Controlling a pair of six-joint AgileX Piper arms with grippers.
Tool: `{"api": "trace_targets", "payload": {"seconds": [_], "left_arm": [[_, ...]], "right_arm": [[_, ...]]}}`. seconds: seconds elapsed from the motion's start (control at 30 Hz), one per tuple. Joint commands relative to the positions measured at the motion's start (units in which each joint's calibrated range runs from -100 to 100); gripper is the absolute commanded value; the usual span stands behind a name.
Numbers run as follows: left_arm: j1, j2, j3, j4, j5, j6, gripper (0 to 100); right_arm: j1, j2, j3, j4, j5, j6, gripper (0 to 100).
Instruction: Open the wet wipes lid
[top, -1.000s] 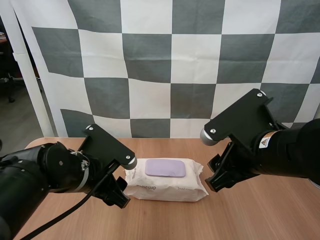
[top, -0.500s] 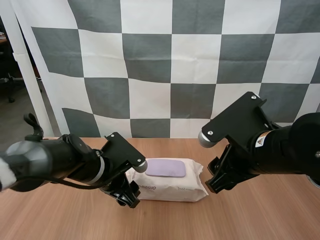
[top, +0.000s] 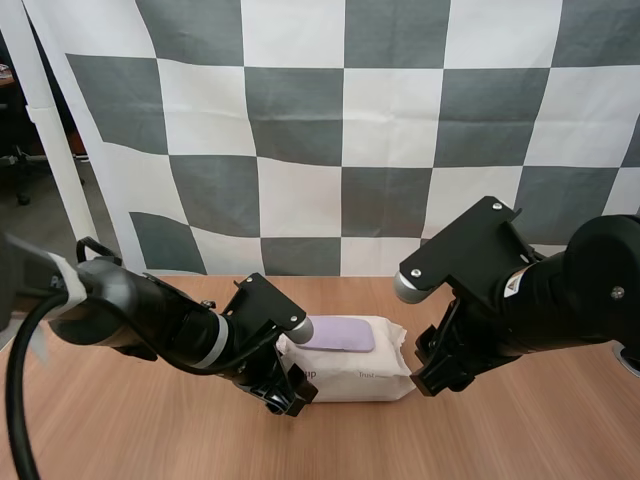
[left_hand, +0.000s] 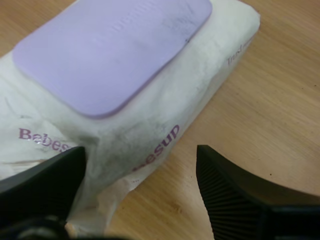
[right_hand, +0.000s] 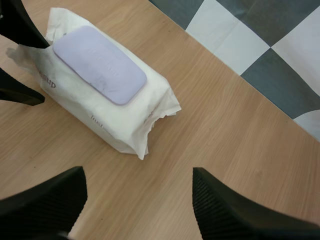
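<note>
While the lid (left_hand: 110, 50) lies shut, left gripper (left_hand: 137, 157) gapes at the pack's (top: 350, 378) corner, perhaps touching; right gripper (right_hand: 139, 172) hangs released; opening not yet begun.

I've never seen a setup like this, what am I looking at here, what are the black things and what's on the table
Two robot arms work at a wooden table. One picture looks down from behind them; the other two come from cameras on the wrists. The black wedges are each arm's two gripper fingers. A pack of wet wipes lies on the table, its purple lid shut. The left gripper is open around one corner of the pack; the right gripper is open over bare wood beside it. Nothing is held.
</note>
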Motion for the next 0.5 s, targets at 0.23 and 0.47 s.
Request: {"api": "trace_targets", "payload": {"seconds": [0.23,0.47], "left_arm": [[0.01,8.4,-1.4,-14.4,0.9,16.2,0],[0.01,8.8,-1.4,-14.0,3.8,16.2,0]], "right_arm": [[0.0,0.0,-0.1,4.2,1.6,-0.7,100],[0.0,0.0,0.0,10.5,2.3,-11.7,100]]}}
